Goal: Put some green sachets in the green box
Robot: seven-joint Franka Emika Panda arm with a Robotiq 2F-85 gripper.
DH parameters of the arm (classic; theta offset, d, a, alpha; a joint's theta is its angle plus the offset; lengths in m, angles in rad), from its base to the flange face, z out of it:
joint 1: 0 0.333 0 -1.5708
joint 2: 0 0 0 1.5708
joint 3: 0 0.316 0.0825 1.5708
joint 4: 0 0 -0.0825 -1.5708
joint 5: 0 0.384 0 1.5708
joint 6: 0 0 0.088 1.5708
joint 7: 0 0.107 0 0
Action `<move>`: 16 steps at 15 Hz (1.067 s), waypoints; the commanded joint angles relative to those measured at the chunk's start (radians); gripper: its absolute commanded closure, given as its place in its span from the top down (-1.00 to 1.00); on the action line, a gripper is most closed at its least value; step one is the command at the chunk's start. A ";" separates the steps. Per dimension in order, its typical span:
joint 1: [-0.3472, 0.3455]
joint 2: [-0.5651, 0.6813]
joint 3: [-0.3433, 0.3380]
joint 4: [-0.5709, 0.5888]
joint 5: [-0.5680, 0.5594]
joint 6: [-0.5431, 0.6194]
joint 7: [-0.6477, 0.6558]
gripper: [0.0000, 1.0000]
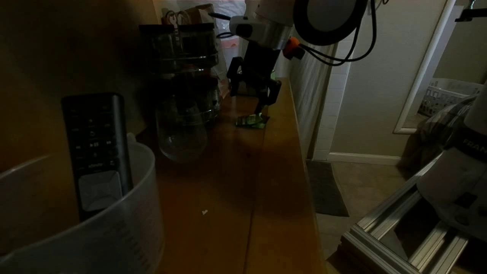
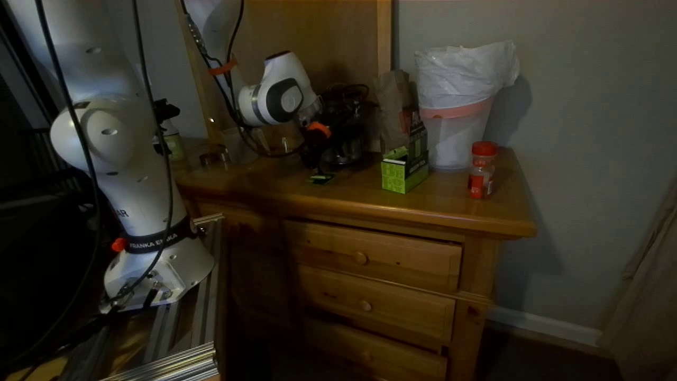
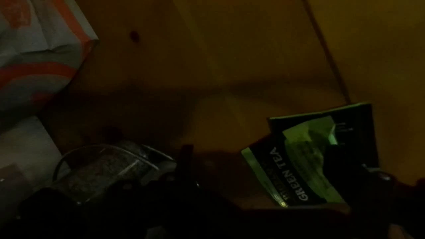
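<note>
Gripper (image 1: 246, 103) low over the dresser top (image 2: 365, 201). Fingers (image 3: 186, 159) spread wide: in the wrist view, clock on frame centre, the tips sit around 7 and 4 o'clock with a big gap between. Green sachets (image 3: 308, 159) show in that gap, between 3 and 4 o'clock, much nearer the 4 o'clock finger. That finger covers part of their lower right edge; touching or just above, can't tell.

Sachets: at least two, overlapping, lying on the wood, "GREEN TEA" readable on a label. In both exterior views a fingertip sits at 12 o'clock of them, right at their upper side.

Green box (image 2: 392, 176) upright on the same top; in an exterior view it's at 3 o'clock from the sachets, well apart. From the box: red-lidded jar (image 2: 481, 174) at 3, bagged white bin (image 2: 457, 135) at 1.

In an exterior view, from the sachets: stemless glass (image 1: 180, 131) at 9, dark-lidded jars (image 1: 198, 42) at 10, clear tub (image 1: 144, 213) at 8 with a remote (image 1: 101, 152) standing in it.
</note>
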 commanded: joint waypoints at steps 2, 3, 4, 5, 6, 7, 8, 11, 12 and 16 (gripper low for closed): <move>-0.047 0.075 0.054 -0.002 0.020 0.050 -0.229 0.79; -0.076 0.091 0.084 -0.002 0.032 0.067 -0.264 0.67; -0.114 0.091 0.112 -0.002 0.023 0.071 -0.277 0.75; -0.160 0.096 0.151 -0.002 0.018 0.073 -0.283 0.76; -0.208 0.090 0.191 -0.002 0.020 0.067 -0.273 0.80; -0.248 0.081 0.223 -0.002 0.018 0.061 -0.264 0.90; -0.288 0.074 0.255 -0.002 0.023 0.052 -0.257 0.98; -0.298 0.075 0.259 0.001 0.006 0.047 -0.232 1.00; -0.315 0.075 0.269 0.001 0.005 0.047 -0.232 1.00; -0.314 0.073 0.267 0.001 0.006 0.049 -0.232 1.00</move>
